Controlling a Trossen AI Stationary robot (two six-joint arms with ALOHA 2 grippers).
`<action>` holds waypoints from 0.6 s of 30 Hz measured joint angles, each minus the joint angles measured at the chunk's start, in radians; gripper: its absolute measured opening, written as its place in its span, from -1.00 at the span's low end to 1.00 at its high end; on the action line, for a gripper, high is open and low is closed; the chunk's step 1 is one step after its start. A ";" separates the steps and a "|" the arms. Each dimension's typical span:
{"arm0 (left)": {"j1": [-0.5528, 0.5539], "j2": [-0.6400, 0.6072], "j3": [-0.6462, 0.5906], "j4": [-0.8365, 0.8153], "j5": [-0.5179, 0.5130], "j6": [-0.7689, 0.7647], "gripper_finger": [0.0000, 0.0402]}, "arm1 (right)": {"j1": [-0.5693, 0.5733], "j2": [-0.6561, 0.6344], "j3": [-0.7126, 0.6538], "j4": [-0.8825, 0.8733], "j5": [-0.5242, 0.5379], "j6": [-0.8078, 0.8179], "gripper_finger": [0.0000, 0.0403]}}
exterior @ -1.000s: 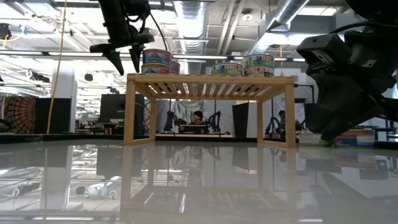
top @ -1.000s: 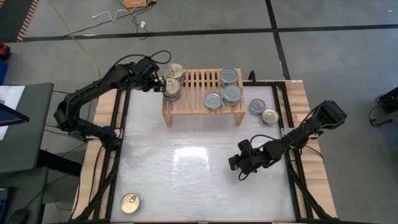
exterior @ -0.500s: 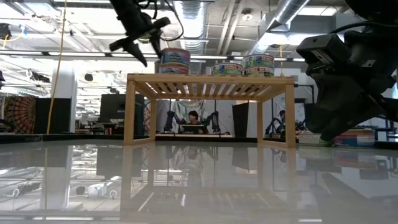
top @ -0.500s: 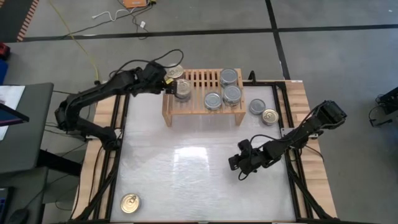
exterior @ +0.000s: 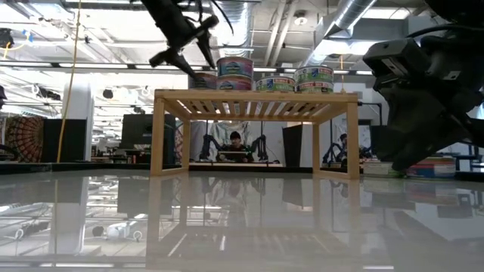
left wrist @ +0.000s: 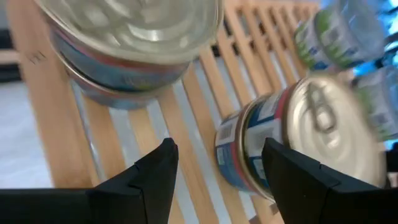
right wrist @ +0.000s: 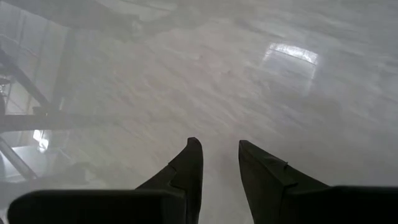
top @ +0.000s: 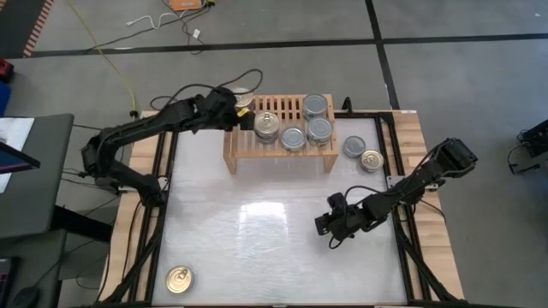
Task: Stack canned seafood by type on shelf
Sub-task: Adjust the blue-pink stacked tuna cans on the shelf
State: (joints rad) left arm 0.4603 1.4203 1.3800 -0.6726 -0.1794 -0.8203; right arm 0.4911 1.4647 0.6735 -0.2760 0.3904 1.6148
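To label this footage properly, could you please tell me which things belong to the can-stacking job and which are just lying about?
Job: shelf; cans on it; two cans beside it; lone gold-top can; left gripper.
Lying about: orange object on the floor; grey side table.

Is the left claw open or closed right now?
Open: the left gripper shows a clear gap between its fingers, holding nothing, over the shelf.

cans (top: 306, 121) on shelf (top: 240, 152), 2 cans (top: 362, 153) beside
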 joint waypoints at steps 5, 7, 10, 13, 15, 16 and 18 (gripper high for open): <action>0.000 -0.089 0.000 -0.002 -0.035 0.029 0.11 | -0.004 0.000 0.000 -0.002 -0.002 0.000 -0.37; 0.000 -0.131 0.001 -0.040 -0.036 0.096 0.11 | -0.011 0.000 0.000 0.000 -0.004 0.000 -0.37; 0.000 -0.185 0.001 -0.139 -0.041 0.244 0.11 | -0.025 -0.022 0.000 0.000 -0.010 -0.015 -0.37; 0.000 -0.224 0.001 -0.197 -0.042 0.323 0.11 | -0.038 -0.064 0.000 -0.004 -0.008 -0.091 -0.37; -0.003 -0.258 -0.003 -0.254 -0.043 0.371 0.11 | -0.060 -0.104 0.000 -0.017 -0.006 -0.102 -0.37; -0.007 -0.275 -0.018 -0.255 -0.047 0.410 0.11 | -0.071 -0.127 0.000 -0.029 -0.005 -0.104 -0.37; -0.014 -0.315 -0.076 -0.247 -0.037 0.458 0.11 | -0.095 -0.180 0.000 -0.052 0.001 -0.134 -0.40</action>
State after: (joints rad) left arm 0.4465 1.1056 1.3043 -0.9198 -0.2163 -0.3626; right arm 0.3966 1.2845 0.6737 -0.3278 0.3915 1.4806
